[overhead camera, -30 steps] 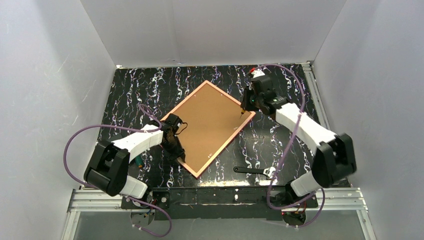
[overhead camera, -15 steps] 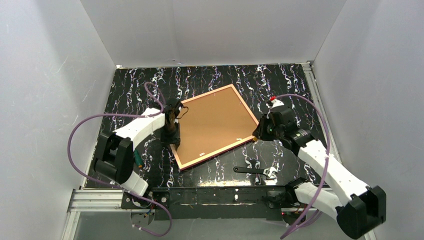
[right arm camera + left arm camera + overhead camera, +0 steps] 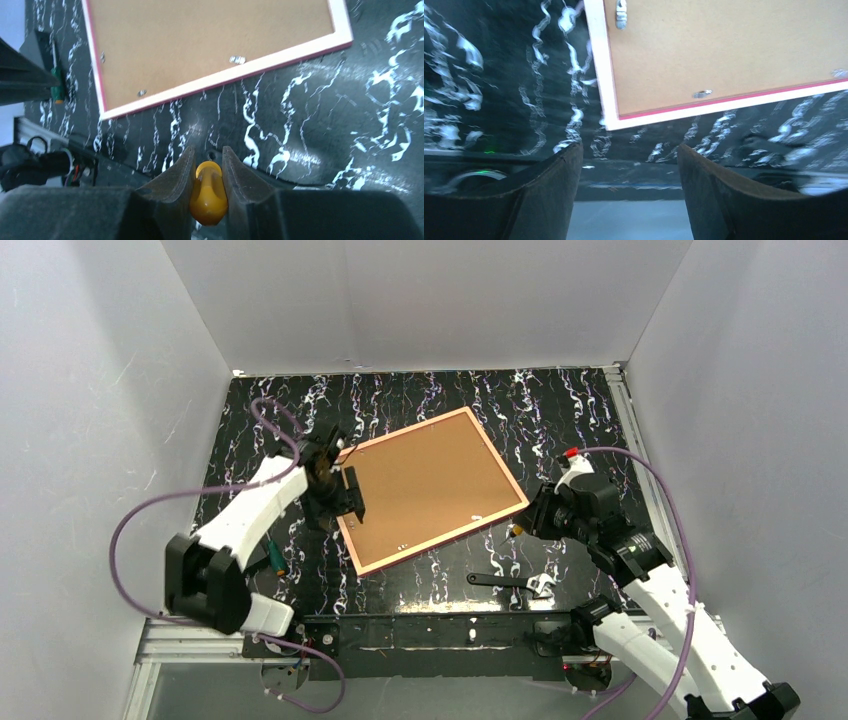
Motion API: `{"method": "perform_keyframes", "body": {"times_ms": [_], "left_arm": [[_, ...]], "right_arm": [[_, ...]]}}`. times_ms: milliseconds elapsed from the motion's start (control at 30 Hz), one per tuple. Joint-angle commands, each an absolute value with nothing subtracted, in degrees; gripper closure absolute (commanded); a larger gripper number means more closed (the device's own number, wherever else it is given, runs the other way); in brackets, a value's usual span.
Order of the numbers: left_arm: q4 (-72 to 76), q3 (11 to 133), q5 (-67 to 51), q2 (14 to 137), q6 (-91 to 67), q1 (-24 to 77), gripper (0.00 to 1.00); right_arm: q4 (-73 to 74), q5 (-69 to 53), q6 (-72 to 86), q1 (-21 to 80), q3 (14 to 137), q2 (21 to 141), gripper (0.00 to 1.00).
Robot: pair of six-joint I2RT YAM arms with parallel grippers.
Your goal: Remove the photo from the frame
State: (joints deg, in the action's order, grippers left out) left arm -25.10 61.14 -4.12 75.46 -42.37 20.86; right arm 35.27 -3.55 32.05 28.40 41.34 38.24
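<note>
The left pincer (image 3: 629, 150) is released, with nothing between its fingers, by the 9 o'clock edge of the frame (image 3: 430, 485). The right pincer (image 3: 207, 152) is clenched on a yellow handle (image 3: 208, 192). The frame lies at its 10 o'clock, brown back up on the counter (image 3: 580, 420).

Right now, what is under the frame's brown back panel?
The frame lies face down on the table, back panel up, metal clips showing. Nothing beneath shows: the panel covers whatever is inside, so the photo cannot be seen.
</note>
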Motion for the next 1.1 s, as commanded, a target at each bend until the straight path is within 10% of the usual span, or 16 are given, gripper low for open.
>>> {"method": "perform_keyframes", "body": {"times_ms": [0, 233, 500, 1067], "left_arm": [[-19.9, 45.9, -11.0, 63.8, -69.2, 21.6, 0.22], [-15.9, 38.7, -1.0, 58.7, -86.7, 26.5, 0.03], [-11.9, 33.5, 4.1, 64.1, -103.4, 32.9, 0.05], [-3.9, 24.2, 9.7, 62.8, -107.0, 34.0, 0.58]], "right_arm": [[39.8, -11.0, 32.8, 28.5, 41.4, 35.3, 0.99], [46.0, -14.5, 32.8, 28.5, 41.6, 30.7, 0.99], [46.8, -13.5, 35.6, 28.5, 41.1, 27.0, 0.99], [50.4, -10.7, 38.4, 28.5, 40.6, 23.8, 0.99]]}}
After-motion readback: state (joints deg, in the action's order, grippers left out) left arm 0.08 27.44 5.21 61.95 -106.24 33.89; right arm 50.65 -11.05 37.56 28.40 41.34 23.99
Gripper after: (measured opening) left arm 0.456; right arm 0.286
